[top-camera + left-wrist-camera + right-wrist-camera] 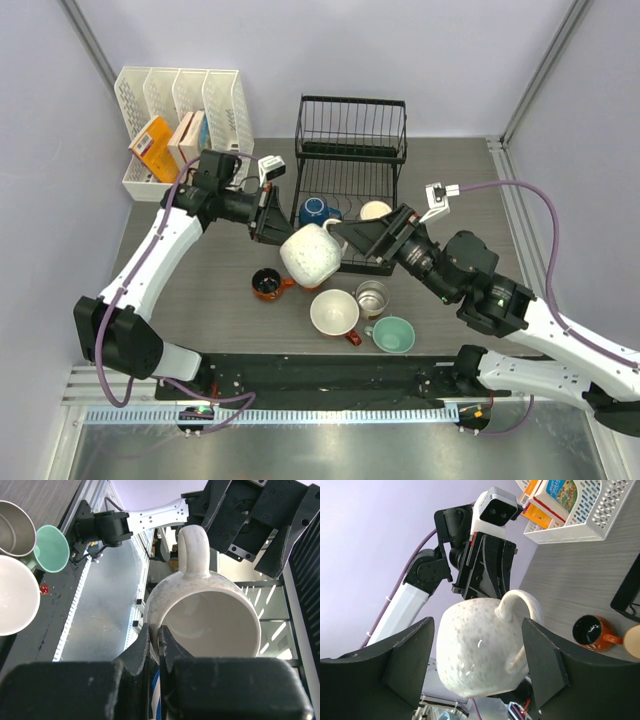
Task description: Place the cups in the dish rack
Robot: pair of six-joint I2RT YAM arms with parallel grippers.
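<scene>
Top external view, left arm angled toward table centre, left gripper (280,228) clamping speckled white ceramic mug's (312,256) rim, right wrist view reveals right gripper (477,630) agape.

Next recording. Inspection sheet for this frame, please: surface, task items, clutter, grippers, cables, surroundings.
Surface: dark grey table, no spills seen.
Job's things: dish rack holds blue mug and cream mug on its base; speckled white mug held in the air; orange-red mug, white-inside mug, steel mug, teal mug stand on the table.
Clutter: white file organizer with books.
Grippers: left gripper shut on the speckled mug's rim; right gripper open, fingers either side of it.
Cables: left purple cable and right purple cable run along the arms, clear of the mugs.
Surroundings: pale walls, metal rail at near edge.
</scene>
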